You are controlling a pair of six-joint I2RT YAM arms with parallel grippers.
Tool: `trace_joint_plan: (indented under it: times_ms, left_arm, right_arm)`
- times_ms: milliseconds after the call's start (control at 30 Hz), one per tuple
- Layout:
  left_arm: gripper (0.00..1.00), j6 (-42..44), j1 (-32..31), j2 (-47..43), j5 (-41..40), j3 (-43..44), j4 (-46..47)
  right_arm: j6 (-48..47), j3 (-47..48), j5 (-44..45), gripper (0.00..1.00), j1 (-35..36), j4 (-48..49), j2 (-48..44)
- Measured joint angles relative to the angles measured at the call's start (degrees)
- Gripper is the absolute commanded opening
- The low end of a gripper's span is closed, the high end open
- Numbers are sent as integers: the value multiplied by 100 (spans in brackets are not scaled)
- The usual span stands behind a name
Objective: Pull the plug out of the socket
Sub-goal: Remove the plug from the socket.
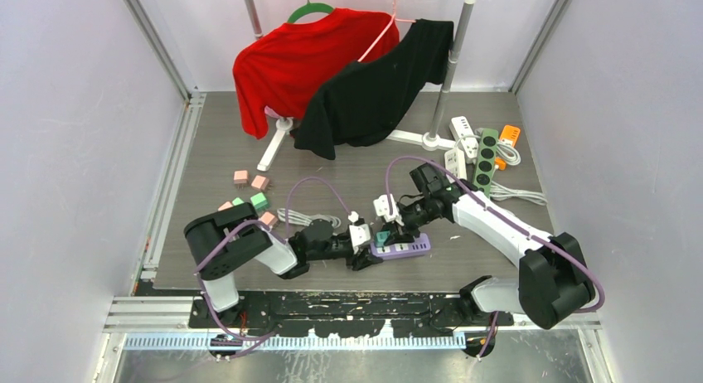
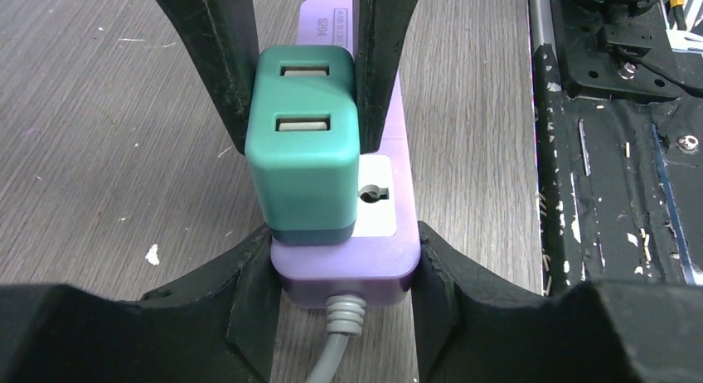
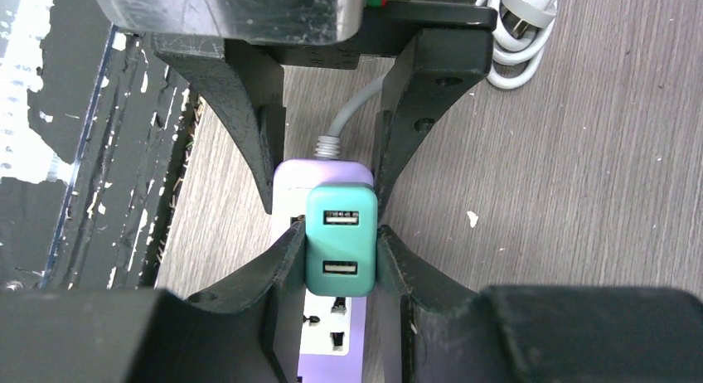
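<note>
- The teal, block-shaped plastic plug (image 2: 303, 163), with two USB slots on top, is seated in the lilac plastic power strip (image 2: 348, 271). The strip lies flat on the grey wood-grain table (image 2: 108, 151), toward 6 o'clock in the top view, just ahead of the arm bases.
- There the strip's long axis runs roughly 9 to 3. The plug sits at the 9 o'clock end, beside where the grey cable (image 2: 340, 325) exits.
- The left gripper (image 2: 344, 250) reaches in from 9 o'clock and the right gripper (image 3: 340, 250) from about 2 o'clock, so they meet head-on over the strip.
- Right gripper: jaws pressed together on the plug's two side faces, pinching it.
- Left gripper: set to the strip's width, with its fingers against both long edges at the cable end, clamping it.
- Judgement: the plug stands proud of the strip's face, so the pull should go straight up from the table while the left gripper pins the strip flat.
</note>
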Motion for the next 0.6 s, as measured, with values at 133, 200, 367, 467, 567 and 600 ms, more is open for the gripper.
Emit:
trace_joint_plan:
  times_ms: [133, 200, 367, 467, 567, 600]
  left_arm:
    - [0, 9, -4, 0, 48, 11, 37]
    - [0, -9, -2, 0, 98, 37, 24]
    - [0, -144, 127, 0, 264, 120, -9]
    - [0, -245, 280, 0, 387, 188, 22]
    - [0, -341, 400, 24, 507, 278, 87]
    - [0, -378, 426, 31, 557, 297, 105]
  right_arm:
    - [-216, 74, -118, 1, -33, -243, 0]
    - [-354, 107, -142, 1, -33, -361, 0]
    - [109, 210, -87, 1, -146, -286, 0]
    - [376, 245, -160, 1, -402, -181, -31]
    - [437, 243, -179, 1, -511, -109, -175]
    - [417, 243, -170, 1, -507, -109, -214]
